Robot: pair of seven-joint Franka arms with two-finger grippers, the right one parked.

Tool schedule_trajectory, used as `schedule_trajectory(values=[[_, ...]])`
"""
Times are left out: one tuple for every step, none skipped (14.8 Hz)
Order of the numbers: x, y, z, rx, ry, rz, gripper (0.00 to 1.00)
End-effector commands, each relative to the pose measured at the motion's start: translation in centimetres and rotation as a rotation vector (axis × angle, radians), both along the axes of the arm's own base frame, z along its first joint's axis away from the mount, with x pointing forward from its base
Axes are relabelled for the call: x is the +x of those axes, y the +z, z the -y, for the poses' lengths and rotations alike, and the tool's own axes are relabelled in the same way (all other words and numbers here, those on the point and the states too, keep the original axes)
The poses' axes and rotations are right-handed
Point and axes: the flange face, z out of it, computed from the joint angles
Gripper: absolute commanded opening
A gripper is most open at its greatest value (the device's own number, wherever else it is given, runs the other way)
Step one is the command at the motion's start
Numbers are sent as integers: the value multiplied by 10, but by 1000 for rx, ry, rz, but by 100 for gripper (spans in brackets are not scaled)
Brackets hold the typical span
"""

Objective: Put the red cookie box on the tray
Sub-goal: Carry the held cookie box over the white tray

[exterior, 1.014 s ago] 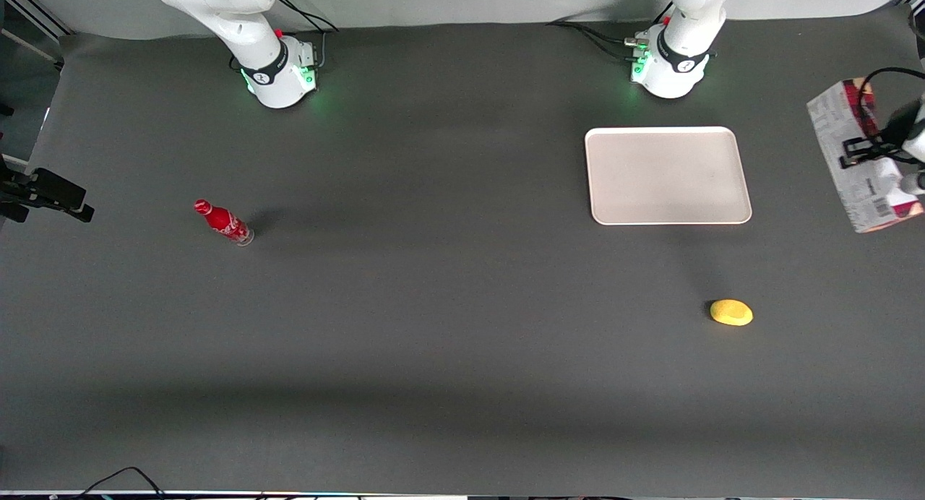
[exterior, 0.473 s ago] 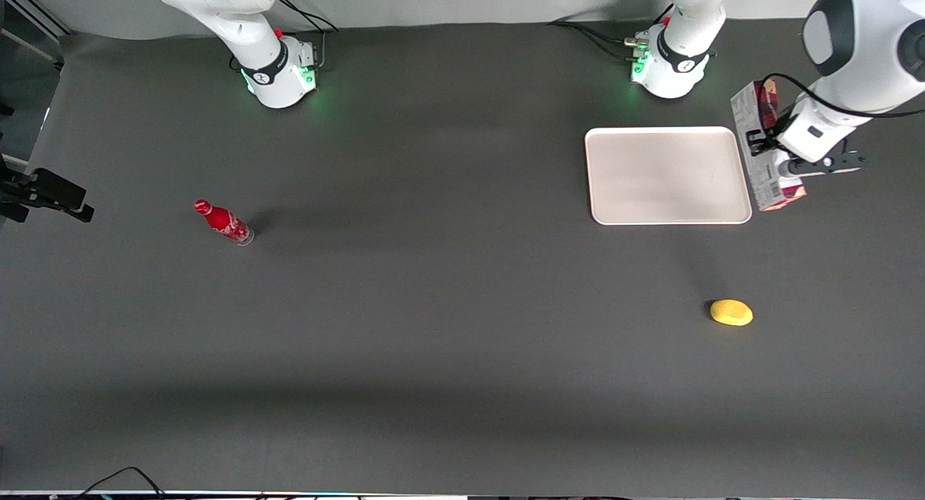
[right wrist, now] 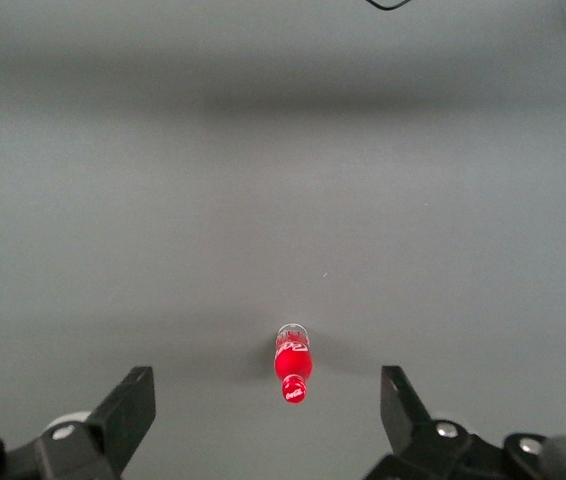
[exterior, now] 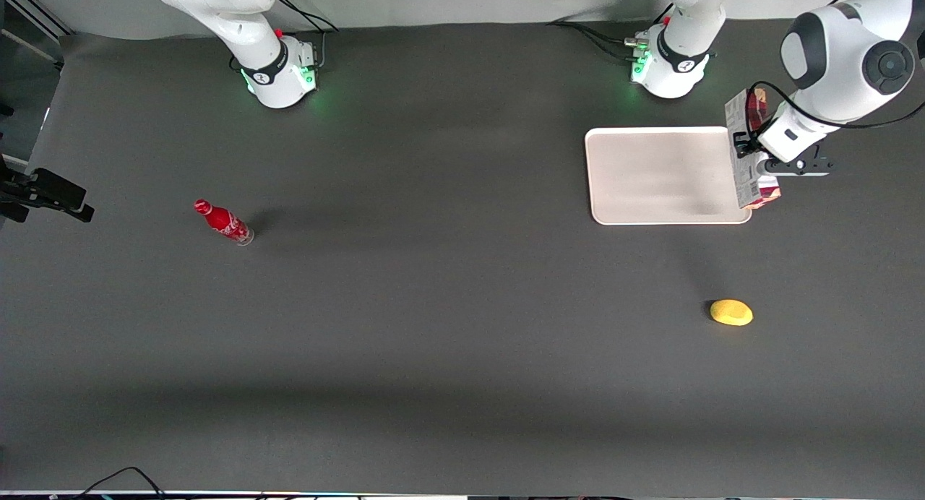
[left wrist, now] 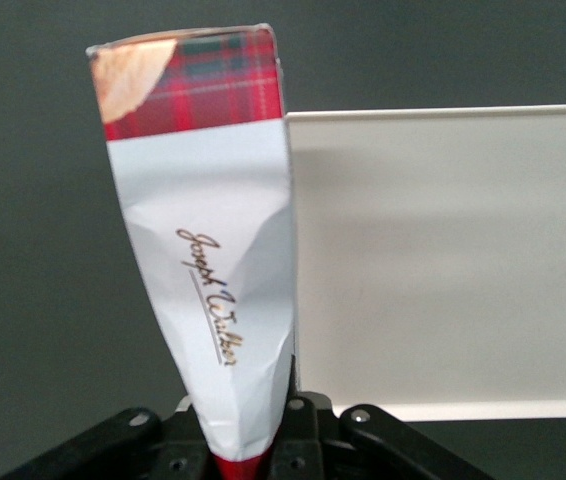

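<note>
Since the earlier frames, the box (exterior: 744, 153) has swung in from the tabletop's (exterior: 448, 326) working-arm end and now hangs above the tray's (exterior: 661, 175) short edge, at the tray's 3 o'clock in the front view. Grasping the box near its middle, the end effector (exterior: 757, 155) holds it above the tray. Its pinched white face (left wrist: 218, 300) overlaps the tray rim (left wrist: 443, 112).

Red cola bottle (exterior: 223, 222), yellow lemon (exterior: 731, 312)
</note>
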Motion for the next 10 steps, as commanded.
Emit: schedule_trajectory(values=[[1,-27,-3,-25,-13,26,0],[1,-37,-3,-26,-13,38,0],[0,-49,-3,-30,-17,46,0],[0,-58,-3,-36,-20,48,0],[-1,-64,-3,-40,-24,48,0],[-4,-68,-4,-39,-22,47,0],[-7,-70,-4,-39,-21,45,0],[-11,-73,-4,-38,-22,43,0],[-14,-76,-4,-34,-23,48,0],[-20,-80,-10,-34,-8,44,0]])
